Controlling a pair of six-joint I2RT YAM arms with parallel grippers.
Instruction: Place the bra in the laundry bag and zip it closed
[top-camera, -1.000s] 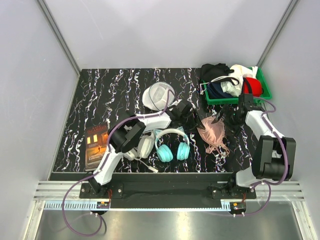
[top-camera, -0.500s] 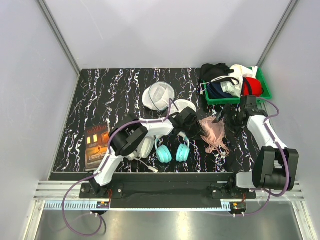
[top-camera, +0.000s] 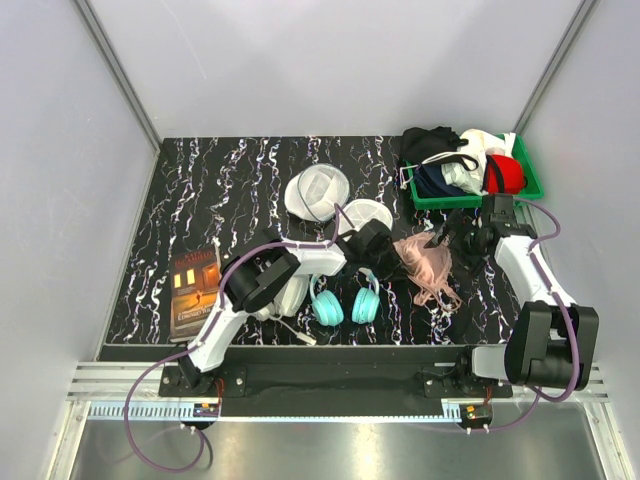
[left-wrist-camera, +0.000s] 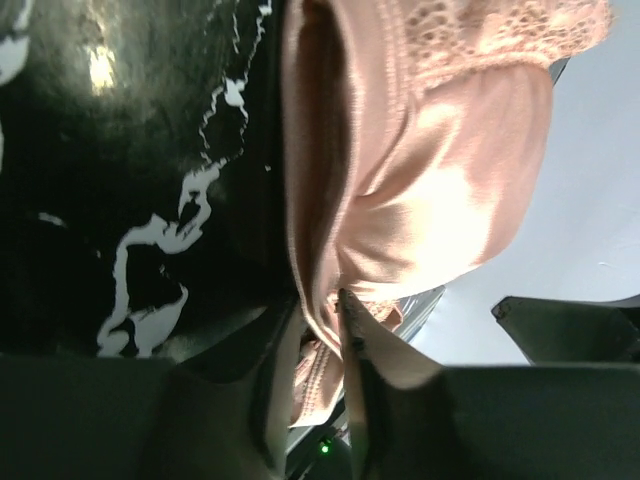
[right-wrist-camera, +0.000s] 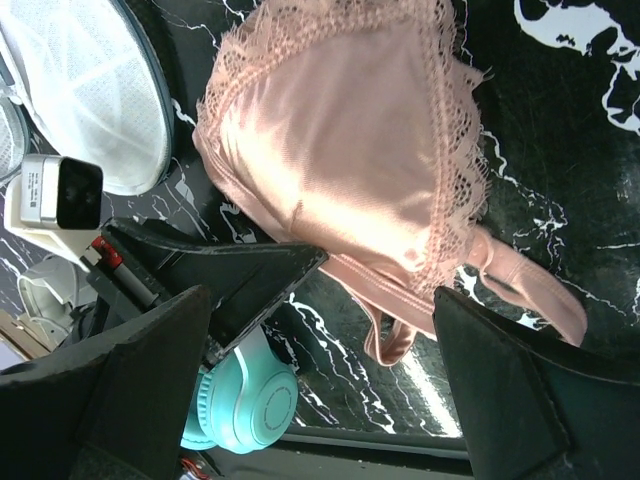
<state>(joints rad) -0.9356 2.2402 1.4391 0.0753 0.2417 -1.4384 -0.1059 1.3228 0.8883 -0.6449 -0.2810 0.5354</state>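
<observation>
The pale pink bra (top-camera: 428, 265) lies on the black marbled table, right of centre. My left gripper (top-camera: 385, 250) is at the bra's left edge and is shut on a fold of its fabric; the left wrist view shows the pink cloth (left-wrist-camera: 440, 190) pinched between the fingers (left-wrist-camera: 385, 370). My right gripper (top-camera: 465, 235) hovers just past the bra's right side, open and empty; in the right wrist view the bra (right-wrist-camera: 340, 150) lies between its spread fingers (right-wrist-camera: 520, 390). The white mesh laundry bag (top-camera: 318, 190) lies open behind the left gripper, its other half (top-camera: 368, 212) beside it.
A green basket (top-camera: 530, 188) of clothes stands at the back right. Teal headphones (top-camera: 340, 300) and white-grey headphones (top-camera: 290, 290) lie under the left arm. A book (top-camera: 193, 290) lies at the front left.
My left gripper has moved right and nearer, from beside the laundry bag to the bra's left edge, and shut on it. The right gripper has hardly moved.
</observation>
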